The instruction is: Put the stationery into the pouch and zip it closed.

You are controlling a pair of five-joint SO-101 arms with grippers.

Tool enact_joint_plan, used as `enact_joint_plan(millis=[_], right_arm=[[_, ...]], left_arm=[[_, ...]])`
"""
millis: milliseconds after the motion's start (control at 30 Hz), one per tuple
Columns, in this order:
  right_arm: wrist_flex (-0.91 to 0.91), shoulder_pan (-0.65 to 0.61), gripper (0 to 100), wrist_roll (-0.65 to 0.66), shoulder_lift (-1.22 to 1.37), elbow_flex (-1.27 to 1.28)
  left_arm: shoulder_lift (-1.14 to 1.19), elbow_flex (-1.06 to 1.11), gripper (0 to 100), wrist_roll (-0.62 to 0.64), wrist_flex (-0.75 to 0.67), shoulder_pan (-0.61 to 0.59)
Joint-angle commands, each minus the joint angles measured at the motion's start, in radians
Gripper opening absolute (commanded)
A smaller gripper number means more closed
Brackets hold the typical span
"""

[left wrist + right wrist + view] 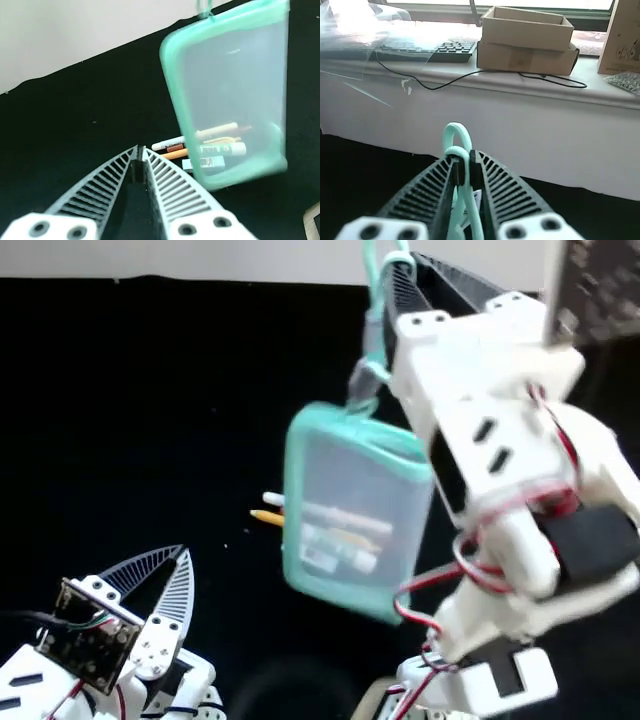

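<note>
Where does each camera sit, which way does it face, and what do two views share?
High view: fixed above, looking down on the table; both arms show, the right arm holding the pouch up.
Left wrist view: on the left arm, looking along its shut left pincer toward the stationery on the table.
Right wrist view: on the right arm, facing a white sill with boxes; the right pincer clamps the pouch's loop.
Shared: high and left wrist views show pouch and stationery.
</note>
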Motion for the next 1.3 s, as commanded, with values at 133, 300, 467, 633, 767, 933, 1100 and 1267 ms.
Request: enact_joint_plan(millis=[133,300,467,633,767,933,1100,1267], right_arm=[[-0.025,0.007,0.7,-0.012,0.022,-0.013],[-0.019,-0.007,0.7,-0.014,0.021,-0.013],[-0.015,-0.084,0.7,-0.014,0.019,-0.051],[0.022,-0.150,0.7,-0.008,0.021,-0.165],[0.061,-0.177,0.7,-0.008,0.021,-0.251],[0.090,-0.240,0.7,-0.006,0.021,-0.323],[0.124,-0.326,0.7,-0.005,0.027,-0.323],[0.125,-0.366,0.7,-0.005,0.027,-0.321]], left_arm=[[0.004,-0.007,1,-0.009,0.002,-0.008],[0.004,-0.007,1,-0.009,0.000,-0.008],[0.004,-0.015,1,-0.009,-0.002,-0.042],[0.002,-0.015,1,-0.008,-0.003,-0.073],[0.002,-0.015,1,-0.008,-0.003,-0.073],[0.002,-0.015,1,-0.006,-0.031,-0.074],[0.002,-0.016,1,-0.009,-0.054,-0.113],[0.002,-0.015,1,-0.009,-0.075,-0.182]])
